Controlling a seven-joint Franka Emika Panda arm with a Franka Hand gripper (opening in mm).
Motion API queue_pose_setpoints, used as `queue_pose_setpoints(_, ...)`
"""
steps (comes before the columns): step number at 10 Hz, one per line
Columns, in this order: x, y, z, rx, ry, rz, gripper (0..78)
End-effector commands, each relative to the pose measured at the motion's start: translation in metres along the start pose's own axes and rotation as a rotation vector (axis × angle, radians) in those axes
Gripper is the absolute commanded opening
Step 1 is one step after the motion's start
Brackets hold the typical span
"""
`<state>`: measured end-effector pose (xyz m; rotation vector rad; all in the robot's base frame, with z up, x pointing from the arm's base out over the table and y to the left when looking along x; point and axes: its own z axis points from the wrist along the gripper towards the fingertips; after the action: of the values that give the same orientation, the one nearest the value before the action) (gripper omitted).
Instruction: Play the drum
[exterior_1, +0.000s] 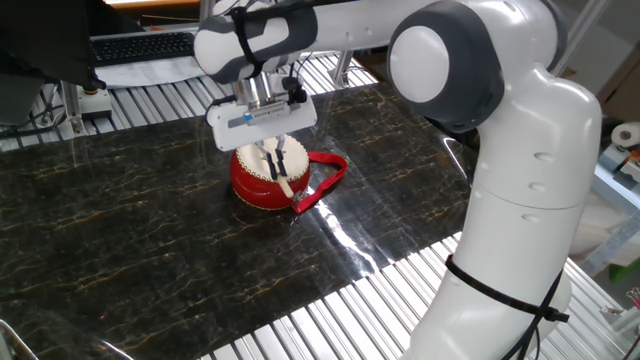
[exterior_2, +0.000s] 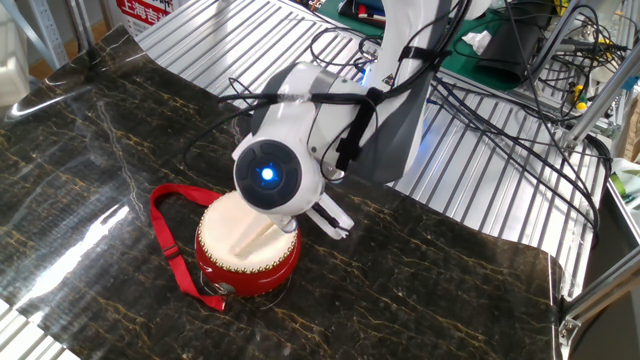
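The drum (exterior_1: 262, 182) is small and round, with a red body, a cream skin and a studded rim. It stands on the dark marble-patterned mat (exterior_1: 120, 230). Its red strap (exterior_1: 325, 180) lies to one side. It also shows in the other fixed view (exterior_2: 245, 250). My gripper (exterior_1: 273, 160) is right over the skin, shut on a thin pale wooden stick (exterior_2: 252, 236). The stick slants down across the skin and its tip appears to rest on it. In the other fixed view the wrist (exterior_2: 270, 175) hides the fingers.
The mat lies on a ribbed metal tabletop (exterior_1: 330, 320). A keyboard (exterior_1: 140, 45) and papers lie beyond the far edge. In the other fixed view, cables (exterior_2: 500, 130) trail over the table behind the arm, and a metal post (exterior_2: 590, 300) stands at the right.
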<state>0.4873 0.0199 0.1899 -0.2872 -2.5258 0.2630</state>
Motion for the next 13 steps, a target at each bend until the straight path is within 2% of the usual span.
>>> queue_pose_setpoints(1,0.022,-0.005,-0.061,-0.009,0.011,-0.003,1.1)
queue_pose_setpoints(2,0.022,-0.004,-0.062,-0.013,0.001,-0.008,1.1)
queue_pose_setpoints(3,0.022,-0.005,-0.064,-0.021,-0.033,-0.025,1.1)
queue_pose_setpoints(4,0.021,-0.008,-0.067,-0.033,-0.049,-0.033,1.1)
queue_pose_setpoints(6,0.015,-0.018,-0.076,-0.089,-0.083,-0.068,1.1)
queue_pose_setpoints(7,0.014,-0.02,-0.077,-0.096,-0.092,-0.069,1.1)
queue_pose_setpoints(8,0.009,-0.021,-0.08,-0.103,-0.119,-0.069,1.1)
queue_pose_setpoints(9,0.009,-0.021,-0.08,-0.103,-0.119,-0.069,1.1)
queue_pose_setpoints(10,-0.001,-0.01,-0.081,-0.112,-0.166,-0.061,1.1)
queue_pose_setpoints(11,-0.008,-0.004,-0.08,-0.119,-0.193,-0.061,1.1)
queue_pose_setpoints(13,-0.017,0.004,-0.079,-0.117,-0.198,-0.051,1.1)
